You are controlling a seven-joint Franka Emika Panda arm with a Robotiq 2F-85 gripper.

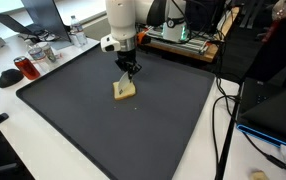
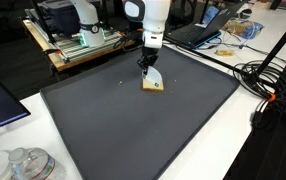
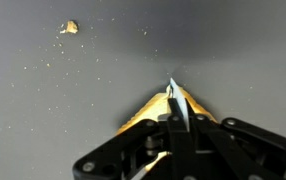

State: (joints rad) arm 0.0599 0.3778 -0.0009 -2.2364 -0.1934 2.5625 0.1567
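Dark grey mat [image 1: 73, 110] covers the tabletop. A yellow square piece lies on it near the middle, somewhat toward the edge where my base stands. My jaws are closed tight on a thin white blade, held down at the piece; they don't pinch the piece itself. A crumb [image 3: 71, 27] lies well apart.

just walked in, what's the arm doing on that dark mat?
The arm's gripper holds a thin white blade down at a yellowish square piece, possibly bread, which sits near the middle of the dark mat. The jaws are shut, with the tips just above the piece. They pinch the blade, not the piece itself. In the wrist view a crumb and fine specks lie scattered on the mat nearby.
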